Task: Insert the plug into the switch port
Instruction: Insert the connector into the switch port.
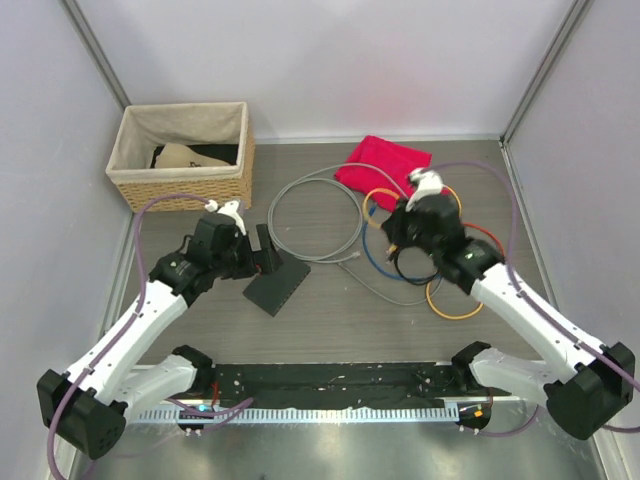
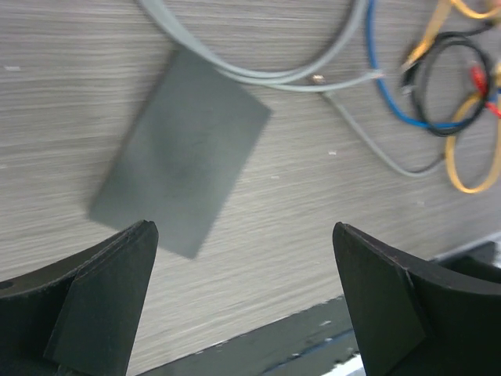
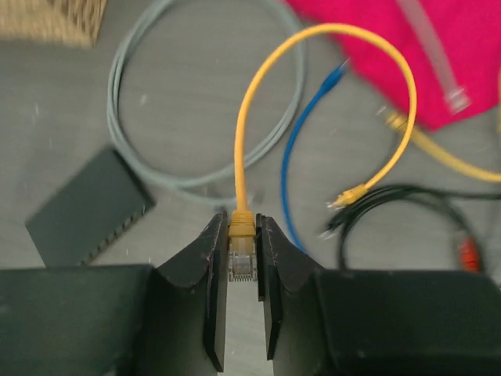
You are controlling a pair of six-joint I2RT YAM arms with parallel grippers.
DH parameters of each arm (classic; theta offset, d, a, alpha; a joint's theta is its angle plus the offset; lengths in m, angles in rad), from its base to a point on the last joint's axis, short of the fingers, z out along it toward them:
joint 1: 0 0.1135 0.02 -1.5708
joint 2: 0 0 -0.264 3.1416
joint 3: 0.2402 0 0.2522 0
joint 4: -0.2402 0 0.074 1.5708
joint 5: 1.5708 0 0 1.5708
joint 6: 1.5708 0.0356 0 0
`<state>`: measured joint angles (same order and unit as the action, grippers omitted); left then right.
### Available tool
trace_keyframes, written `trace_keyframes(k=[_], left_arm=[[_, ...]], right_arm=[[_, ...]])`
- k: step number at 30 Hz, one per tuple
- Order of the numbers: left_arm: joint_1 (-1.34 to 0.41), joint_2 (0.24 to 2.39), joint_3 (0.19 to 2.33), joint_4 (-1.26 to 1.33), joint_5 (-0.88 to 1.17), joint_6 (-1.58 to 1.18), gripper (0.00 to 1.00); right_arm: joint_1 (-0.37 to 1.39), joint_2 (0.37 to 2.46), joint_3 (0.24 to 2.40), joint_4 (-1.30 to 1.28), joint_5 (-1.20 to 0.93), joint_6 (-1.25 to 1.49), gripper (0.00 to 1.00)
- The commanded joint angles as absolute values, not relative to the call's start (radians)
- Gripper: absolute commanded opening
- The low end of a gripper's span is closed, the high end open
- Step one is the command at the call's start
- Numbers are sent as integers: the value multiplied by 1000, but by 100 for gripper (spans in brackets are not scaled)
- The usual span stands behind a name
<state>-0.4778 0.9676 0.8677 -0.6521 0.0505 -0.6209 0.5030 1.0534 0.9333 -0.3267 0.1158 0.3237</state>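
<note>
Switch (image 1: 277, 285) lies flat on the bench (image 1: 330, 320). The right wrist view shows its socket row along one long edge.

Your left fingers (image 2: 102, 298) are spread wide, just beside the switch.

Your right fingers (image 3: 200, 274) are well right of the switch and pinch the clear plug (image 3: 243, 262) of a yellow cable (image 3: 313, 39). The cable arcs away from the tips.

Grey cable coil (image 1: 300, 215) lies just beyond the switch and passes its far corner. Red cloth (image 1: 385, 165) is beyond the switch to the right, wicker basket (image 1: 180, 155) beyond it to the left.
</note>
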Motion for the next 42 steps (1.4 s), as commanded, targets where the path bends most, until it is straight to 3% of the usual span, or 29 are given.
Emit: trace_keyframes(k=[1,8,14,20,32,36,42], left_arm=[[-580,948,842,-488,57,-817,100],[-739,1025,729,-221,-67,-1096,100],[-765,1146,715,-155,-51,-1150,98],[-831,1276,715,-51,-54,-1239,91],[-917,1405,755,26,-6,-1318,54],[-917,1397,758,23,-6,-1302,25],[-919,1417,756,41,60,-1319,10]], right_arm=[[722,993,800,-195,330,417,1],[962,1000,586,53,446,564,1],[1070,1057,563,89,502,597,1],[1134,1058,508,179,550,621,1],[1183,1089,472,245,623,591,3],[1184,1101,472,253,575,583,7],[1184,1089,460,271,566,568,7]])
